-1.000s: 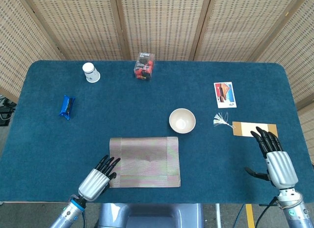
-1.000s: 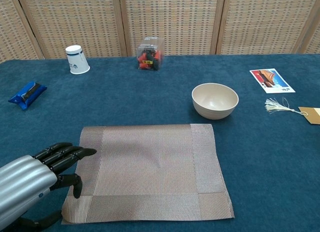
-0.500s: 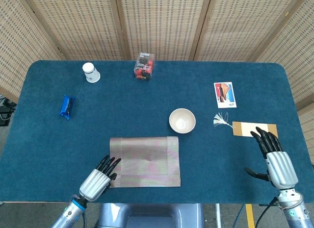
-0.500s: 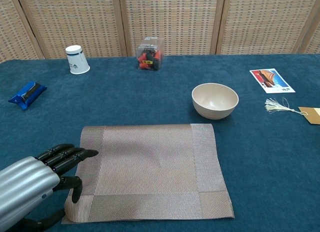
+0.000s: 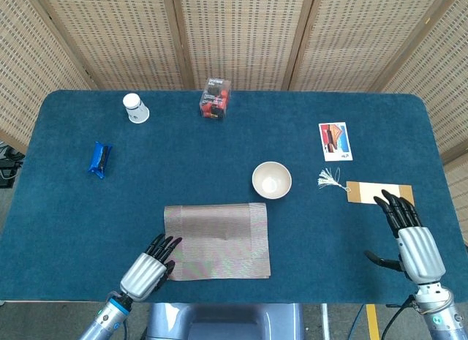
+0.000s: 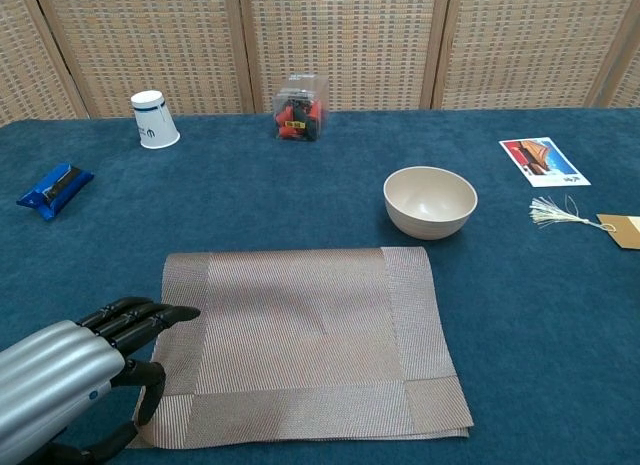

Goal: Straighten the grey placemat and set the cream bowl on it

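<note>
From the head view, the grey placemat (image 5: 216, 240) lies flat near the front edge of the blue tabletop (image 5: 219, 157), looking nearly square to that edge. The left hand (image 5: 148, 263) rests its fingertips at the mat's left border, fingers extended, pinching the mat's near left corner. The right hand (image 5: 409, 234) is held open above the tabletop well to the right, near a tan tag (image 5: 379, 192), empty. The cream bowl (image 5: 271, 180) stands just beyond the mat's far right corner.

In the chest view, the left hand (image 6: 80, 360) touches the mat (image 6: 300, 335) at its near left corner. The straightening step is still under way; after that the bowl (image 6: 430, 200), which is empty, wants lifting onto the mat.
</note>
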Controlling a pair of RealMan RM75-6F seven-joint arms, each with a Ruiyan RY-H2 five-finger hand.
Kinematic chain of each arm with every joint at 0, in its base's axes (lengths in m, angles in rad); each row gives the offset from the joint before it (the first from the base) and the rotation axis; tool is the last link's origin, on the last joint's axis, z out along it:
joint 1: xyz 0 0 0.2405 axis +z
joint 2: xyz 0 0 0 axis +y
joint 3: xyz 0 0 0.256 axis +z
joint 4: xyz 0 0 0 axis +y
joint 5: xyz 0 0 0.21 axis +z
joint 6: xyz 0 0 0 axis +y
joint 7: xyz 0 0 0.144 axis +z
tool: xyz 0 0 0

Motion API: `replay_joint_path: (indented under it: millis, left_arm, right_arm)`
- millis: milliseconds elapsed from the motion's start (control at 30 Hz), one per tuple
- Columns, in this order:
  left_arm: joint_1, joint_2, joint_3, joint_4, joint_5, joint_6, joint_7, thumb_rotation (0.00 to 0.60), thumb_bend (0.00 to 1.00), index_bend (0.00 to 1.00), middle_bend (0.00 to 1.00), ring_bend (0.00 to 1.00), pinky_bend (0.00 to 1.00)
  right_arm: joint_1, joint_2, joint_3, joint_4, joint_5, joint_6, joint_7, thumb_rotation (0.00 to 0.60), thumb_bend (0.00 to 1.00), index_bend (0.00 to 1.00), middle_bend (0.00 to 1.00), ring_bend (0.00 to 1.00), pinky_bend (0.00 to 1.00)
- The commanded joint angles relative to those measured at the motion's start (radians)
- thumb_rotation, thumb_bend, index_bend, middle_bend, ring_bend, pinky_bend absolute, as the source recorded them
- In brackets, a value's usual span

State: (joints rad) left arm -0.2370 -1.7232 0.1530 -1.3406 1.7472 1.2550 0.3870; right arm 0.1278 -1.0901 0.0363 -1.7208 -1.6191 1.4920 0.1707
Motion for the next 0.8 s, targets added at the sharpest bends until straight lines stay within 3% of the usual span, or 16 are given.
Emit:
replay_joint_path:
  millis: [33, 533, 800]
  left_arm:
    - [0.000, -0.001, 0.001, 0.000, 0.000, 0.001, 0.001, 0.600, 0.46, 0.59, 0.00, 0.00, 0.00]
    - [-0.016, 0.043, -0.032, -0.055, -0.004, 0.038, -0.004, 0.600, 0.54, 0.63, 0.00, 0.00, 0.00]
    - [-0.050, 0.112, -0.108, -0.152, -0.035, 0.048, 0.001, 0.600, 0.55, 0.64, 0.00, 0.00, 0.00]
  right_arm:
    - [0.000, 0.001, -0.001, 0.000, 0.000, 0.000, 0.001, 0.600, 0.10, 0.04, 0.00, 0.00, 0.00]
    - [-0.002, 0.003, -0.002, -0.004, -0.004, 0.003, 0.000, 0.600, 0.10, 0.04, 0.00, 0.00, 0.00]
    - [-0.002, 0.007, 0.002, -0.003, 0.005, 0.004, 0.010, 0.600, 0.10, 0.04, 0.00, 0.00, 0.00]
